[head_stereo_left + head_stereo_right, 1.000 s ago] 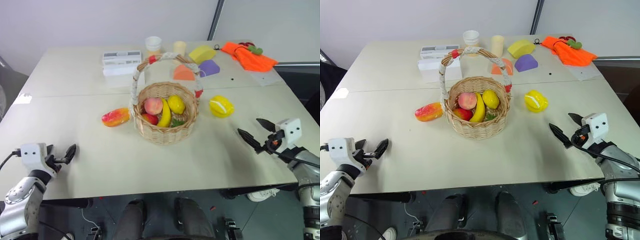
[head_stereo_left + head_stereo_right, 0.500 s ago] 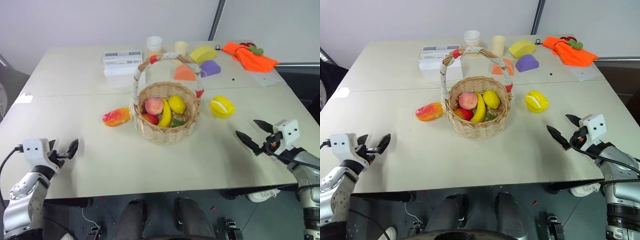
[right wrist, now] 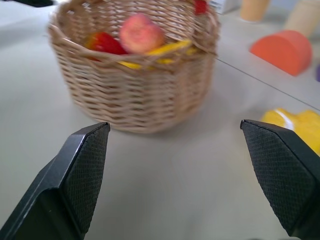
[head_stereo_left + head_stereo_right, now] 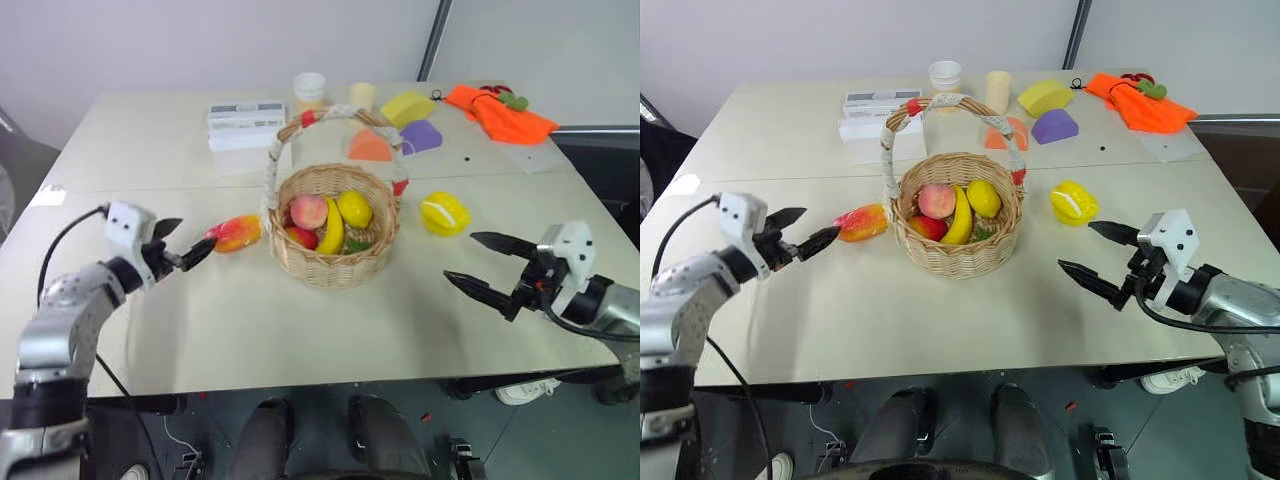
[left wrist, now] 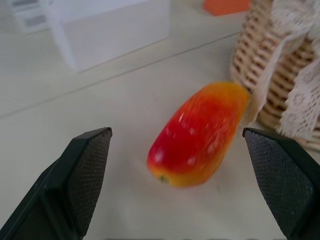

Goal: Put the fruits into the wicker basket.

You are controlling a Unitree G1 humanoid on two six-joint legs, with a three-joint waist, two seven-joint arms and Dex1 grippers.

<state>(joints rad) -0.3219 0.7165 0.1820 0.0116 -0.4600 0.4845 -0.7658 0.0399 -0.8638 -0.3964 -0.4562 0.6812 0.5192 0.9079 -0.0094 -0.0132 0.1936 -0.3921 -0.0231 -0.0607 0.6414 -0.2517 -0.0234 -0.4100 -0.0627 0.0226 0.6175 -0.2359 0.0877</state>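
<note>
Woven tan wicker forms the round basket (image 4: pixel 333 228), which stands near the middle of the pale table (image 4: pixel 300 330) with its tall arched handle (image 4: pixel 300 125) wrapped in white lace and banded in red. Inside the basket lie a pink peach (image 4: pixel 308 212), a yellow lemon (image 4: pixel 352 208), a curved yellow banana (image 4: pixel 331 229) and a small red fruit (image 4: pixel 300 237).

Just beside the basket on the robot's left lies the oval red-orange-yellow mango (image 4: pixel 233 233), flat on the table; in the left wrist view its orange end sits very close to the basket wall, though contact cannot be told. The left gripper (image 4: pixel 183 246) hangs just to the left of the mango, its two black fingers spread wide with the fruit framed between them and not touching it.

To the basket's right, a little apart, rests the lumpy yellow fruit with a white streak (image 4: pixel 443 212). The right gripper (image 4: pixel 482 266) hovers to the right of the basket and nearer the robot than that yellow fruit, fingers (image 3: pixel 75 175) splayed apart and empty, pointing toward the basket.

Behind the basket sit an orange half-round block (image 4: pixel 366 146) and a white box (image 4: pixel 243 124).
</note>
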